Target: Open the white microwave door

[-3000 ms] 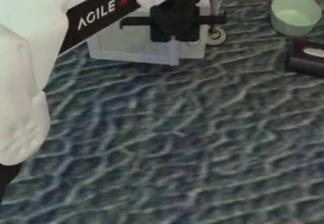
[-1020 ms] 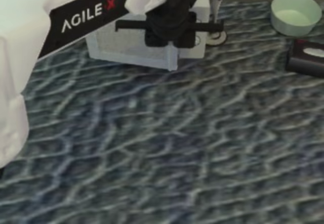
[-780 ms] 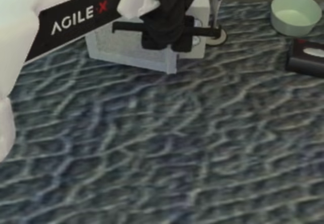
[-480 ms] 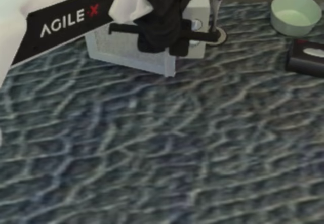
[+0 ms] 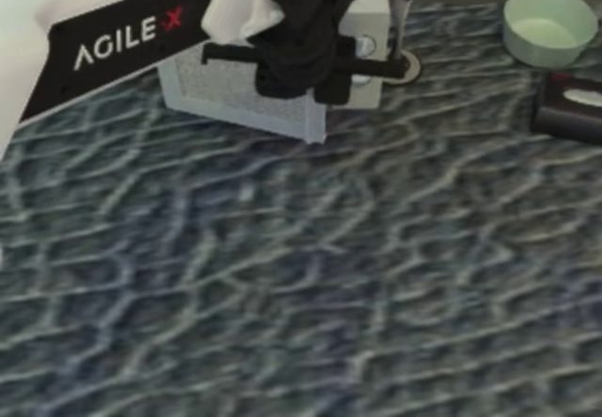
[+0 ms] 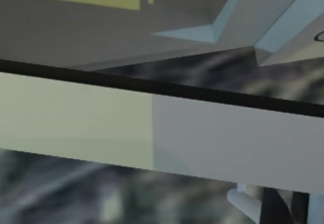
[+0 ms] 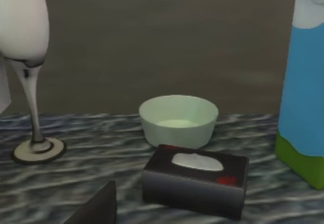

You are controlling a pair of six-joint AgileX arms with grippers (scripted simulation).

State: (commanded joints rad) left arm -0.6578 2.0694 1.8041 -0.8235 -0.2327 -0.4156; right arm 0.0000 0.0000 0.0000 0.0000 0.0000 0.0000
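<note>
From above, the white microwave (image 5: 362, 22) sits at the far edge of the table, left of centre, and the microwave door (image 5: 240, 97) with its speckled mesh window has swung out at an angle, its free edge toward the near side. My left arm reaches across from the left, and the left gripper (image 5: 306, 64) hangs right at the door's free edge, in front of the knob panel; how its jaws stand I cannot tell, the black wrist covers them. The table (image 5: 301, 285) wears a blue-grey rippled cloth. Right of the microwave stands a white goblet (image 5: 403, 3); further right, a pale green bowl (image 5: 549, 25) and a dark tissue box (image 5: 569, 104).

Left wrist view: a pale slab (part of the microwave, which part unclear) fills the frame, patterned cloth beyond.

Right wrist view: goblet, bowl and tissue box against a plain brown-grey wall, with a blue and green carton (image 7: 304, 102) at one side. Of the right gripper itself, a dark fingertip shows at the bottom left.
</note>
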